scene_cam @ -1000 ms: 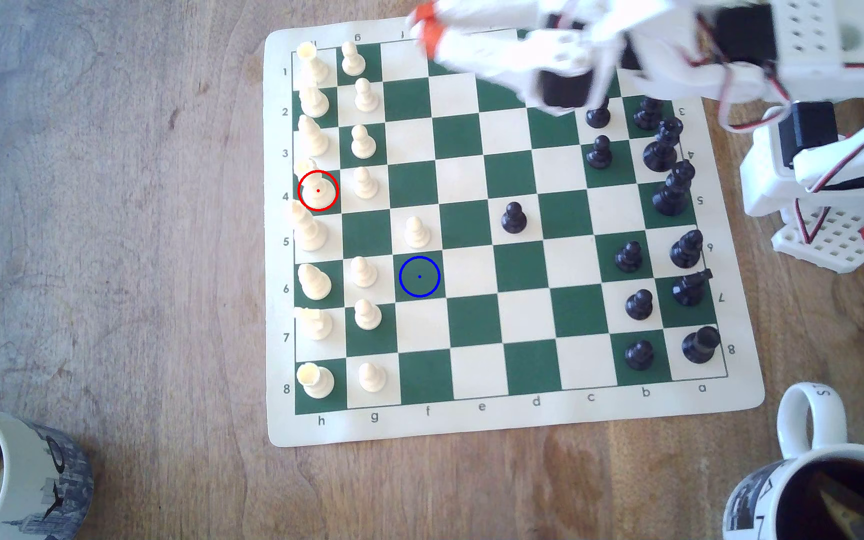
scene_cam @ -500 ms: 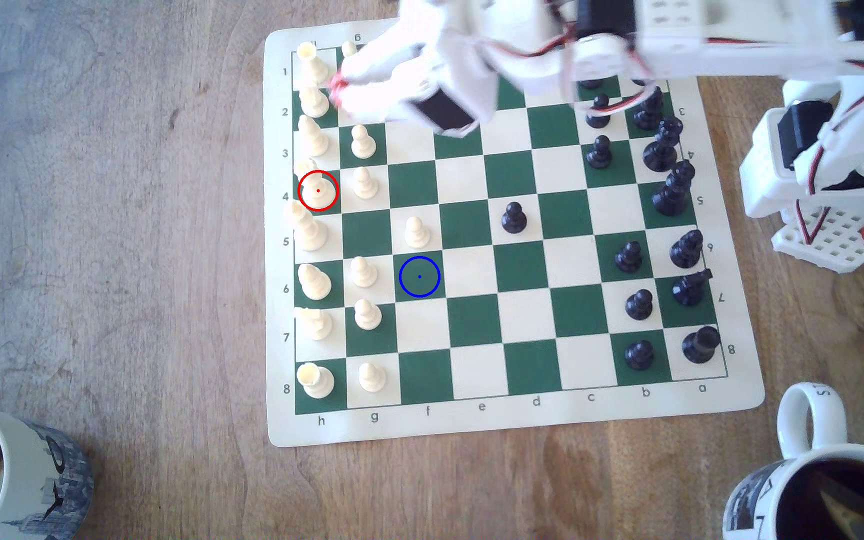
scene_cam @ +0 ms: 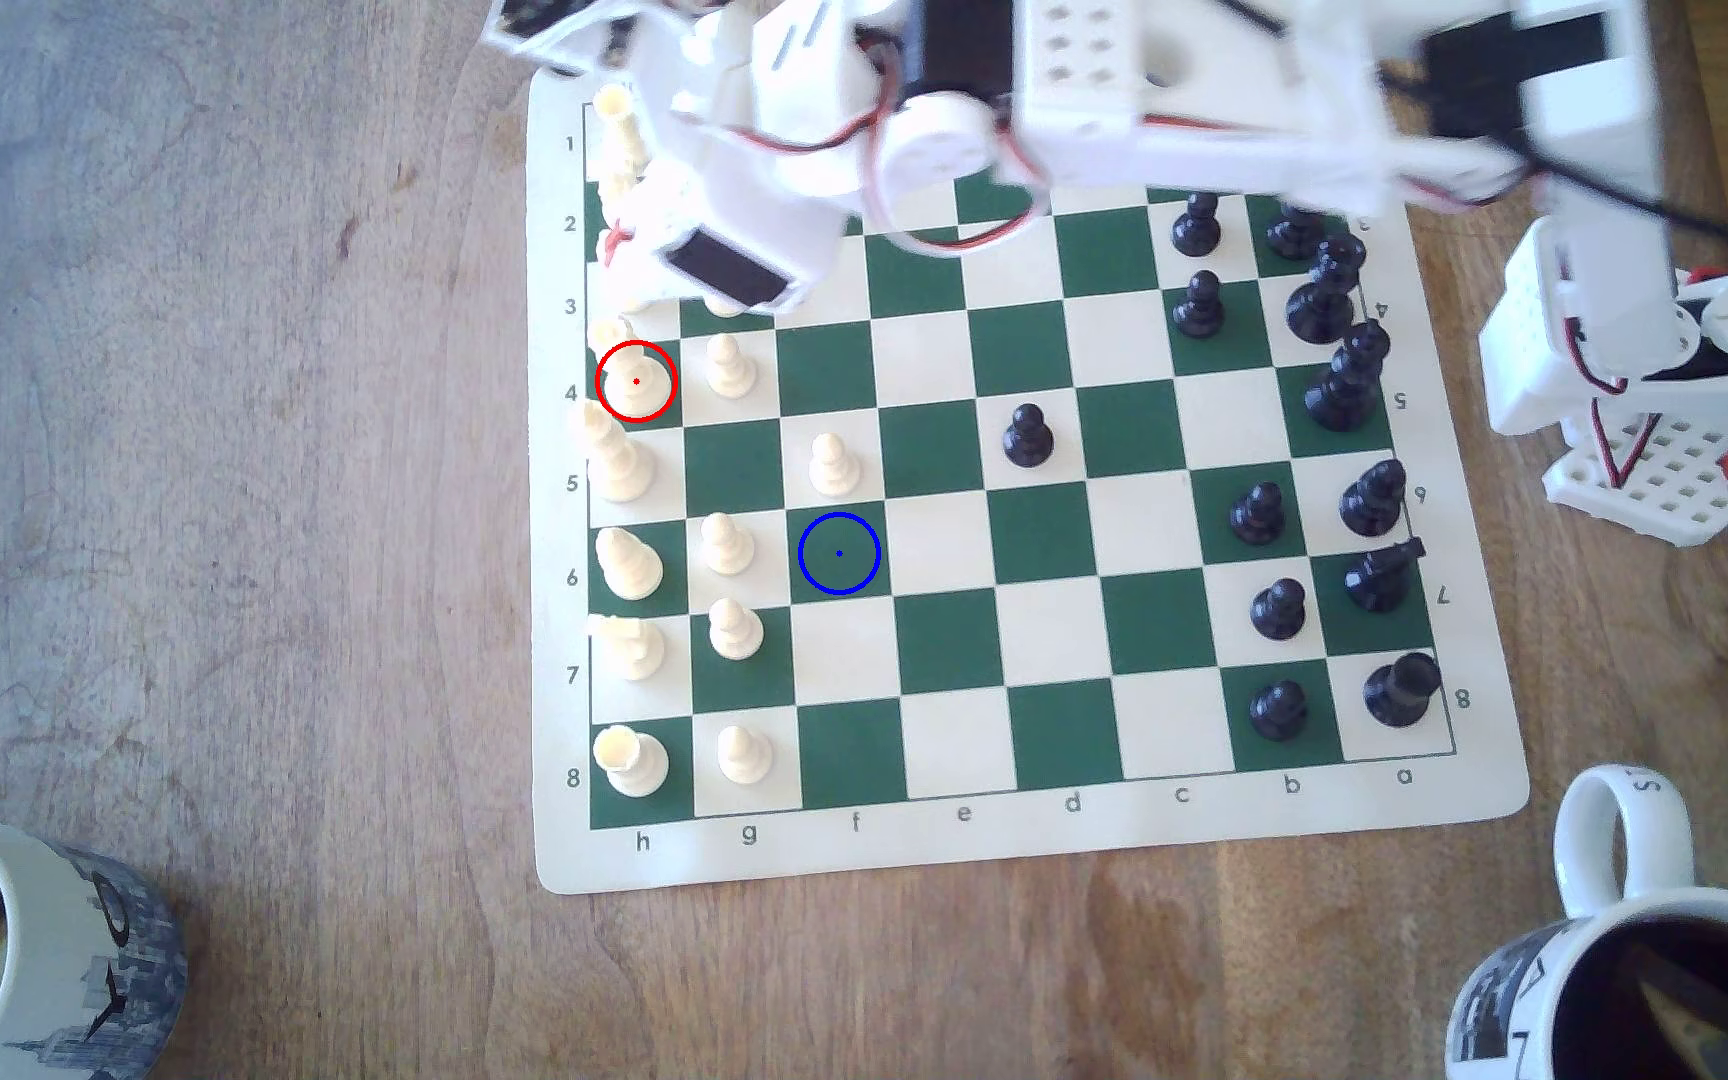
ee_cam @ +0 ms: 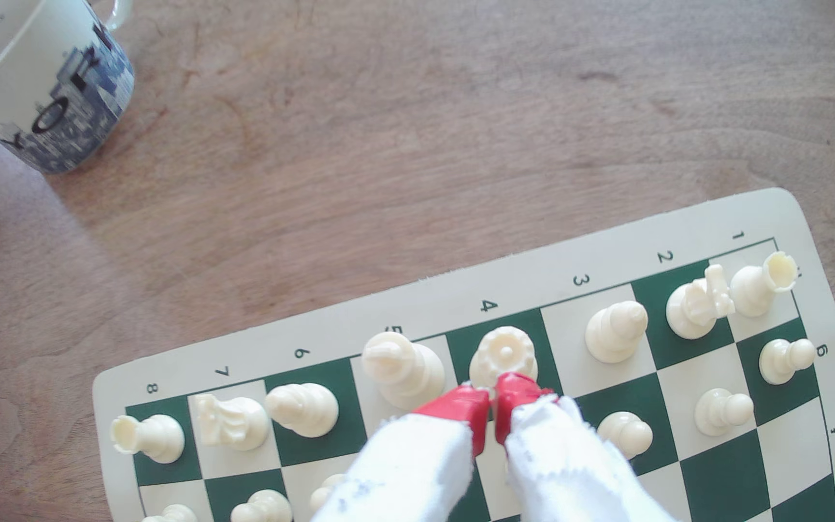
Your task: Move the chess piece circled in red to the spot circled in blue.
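One cream chess piece (scene_cam: 638,382) with a flared crown is ringed in red on the dark green square of row 4, in the h column at the exterior view's left edge of the board (scene_cam: 1036,846). In the wrist view the same piece (ee_cam: 504,354) is seen from above, upright on its square, with the tallest cream piece (ee_cam: 402,369) on the next square, at row 5. The tool (ee_cam: 491,401) is seen just in front of the crowned piece, its two red-tipped fingers (ee_cam: 460,406) fully shut with nothing held. Whether the tips touch the piece cannot be told; they overlap its near edge in the wrist view. In the exterior view the tool (scene_cam: 619,246) is blurred over rows 2 and 3 of the h column, short of the red ring, and the white arm (scene_cam: 1099,125) is stretched across the far side of the board.

The spot (scene_cam: 839,554) is marked by a blue ring with a centre dot on a dark green square in row 6 of the f column, and that square is bare. A cream pawn (scene_cam: 832,467) stands on the square next to it, at row 5. Black pieces (scene_cam: 1028,436) are ranged toward the exterior view's right. Two mugs (scene_cam: 29,945) stand on the wooden table (scene_cam: 216,467) at the near corners.
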Available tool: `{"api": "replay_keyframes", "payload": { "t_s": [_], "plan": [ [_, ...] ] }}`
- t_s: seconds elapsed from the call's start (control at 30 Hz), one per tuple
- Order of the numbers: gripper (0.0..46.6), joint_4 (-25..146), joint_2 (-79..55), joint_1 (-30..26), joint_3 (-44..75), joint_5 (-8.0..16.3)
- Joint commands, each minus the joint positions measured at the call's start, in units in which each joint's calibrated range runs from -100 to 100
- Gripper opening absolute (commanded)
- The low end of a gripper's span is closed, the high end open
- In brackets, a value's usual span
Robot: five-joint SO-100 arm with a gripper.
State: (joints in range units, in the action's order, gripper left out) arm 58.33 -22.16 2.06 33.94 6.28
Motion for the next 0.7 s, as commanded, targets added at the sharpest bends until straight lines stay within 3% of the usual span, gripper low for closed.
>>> {"api": "replay_keyframes", "payload": {
  "t_s": [0.0,0.1,0.23,0.67],
  "plan": [
    [1.2,4.49,-7.21,0.95,19.10,0.20],
    [2.2,5.72,-11.71,1.10,25.18,0.59],
    [4.6,10.80,-22.07,1.34,41.77,0.78],
    [10.5,11.04,-26.56,1.89,43.13,0.68]
  ]
}}
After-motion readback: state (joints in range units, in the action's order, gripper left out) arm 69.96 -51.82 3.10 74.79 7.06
